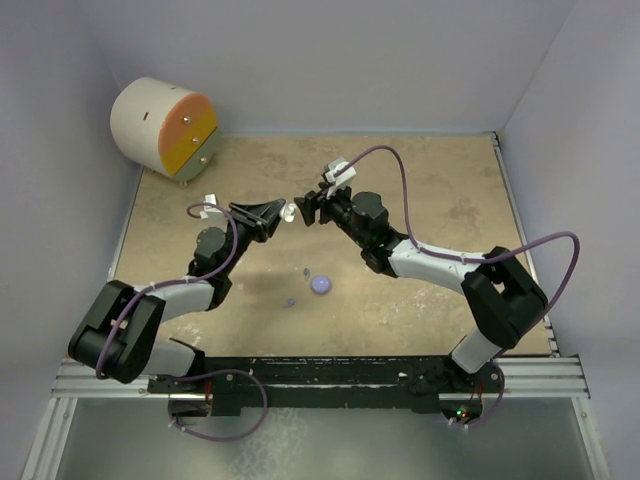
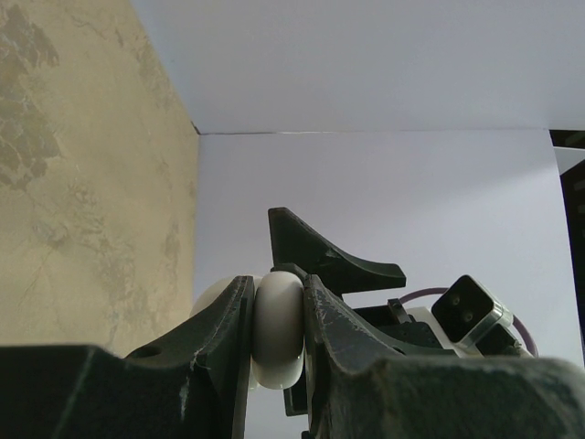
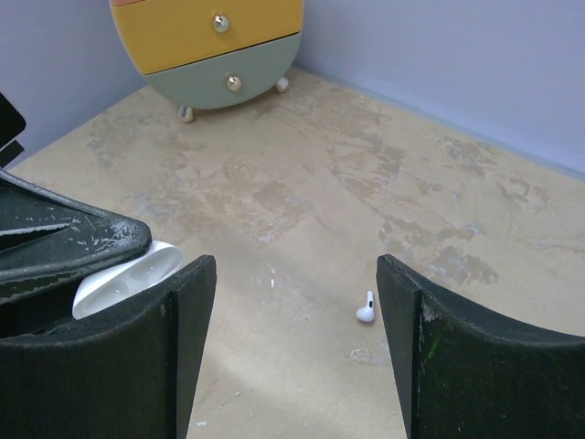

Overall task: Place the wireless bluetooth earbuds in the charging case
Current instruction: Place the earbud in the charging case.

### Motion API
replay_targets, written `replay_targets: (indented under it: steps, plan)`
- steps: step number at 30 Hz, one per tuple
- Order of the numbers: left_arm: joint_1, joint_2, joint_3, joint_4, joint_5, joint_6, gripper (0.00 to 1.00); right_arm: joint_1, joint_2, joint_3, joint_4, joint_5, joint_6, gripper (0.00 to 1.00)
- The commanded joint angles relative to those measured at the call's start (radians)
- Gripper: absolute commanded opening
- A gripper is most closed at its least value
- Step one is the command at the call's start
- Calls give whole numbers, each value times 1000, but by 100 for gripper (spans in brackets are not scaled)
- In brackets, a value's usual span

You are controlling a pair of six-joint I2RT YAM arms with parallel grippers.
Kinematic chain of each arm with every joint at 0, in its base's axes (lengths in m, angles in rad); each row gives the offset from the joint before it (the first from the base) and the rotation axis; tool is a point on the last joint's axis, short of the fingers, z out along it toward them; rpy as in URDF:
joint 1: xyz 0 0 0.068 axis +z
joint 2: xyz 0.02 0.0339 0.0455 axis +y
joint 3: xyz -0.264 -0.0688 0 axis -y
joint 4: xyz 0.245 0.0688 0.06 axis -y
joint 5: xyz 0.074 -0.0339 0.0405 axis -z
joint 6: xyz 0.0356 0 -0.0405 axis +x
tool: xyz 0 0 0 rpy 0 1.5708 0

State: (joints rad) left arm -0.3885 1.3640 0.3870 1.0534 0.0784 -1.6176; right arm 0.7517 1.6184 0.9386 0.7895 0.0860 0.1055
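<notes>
Our left fingers (image 1: pixel 275 213) are squeezed shut on the white case (image 2: pixel 279 340). It stands on its edge between them, up off the counter (image 3: pixel 302 183). Our right fingers (image 1: pixel 303 208) are spread wide apart and hold nothing. Their tips are just beside the white case, and we cannot tell if they touch it.

One white earbud (image 3: pixel 366 308) lies on the counter below the right fingers, close to the inside of one of them. A lilac case (image 1: pixel 321 284) and two tiny lilac earbuds (image 1: pixel 290 301) lie behind both sets of fingers, toward the arm bases.

Past the fingertips there is lots of bare counter, up to the little drawer chest (image 3: pixel 215 55) by the far wall. The left fingers hide most of the white case, so we cannot tell if it is open.
</notes>
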Motion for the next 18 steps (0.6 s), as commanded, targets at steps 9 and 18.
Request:
replay_targets:
  steps: [9,18]
  plan:
    - [2,22,32,100,21,-31,0,13,-3,37,34,-36,-8,73]
    - [1,45,46,114,26,-36,0,19,-9,29,40,-49,-15,72]
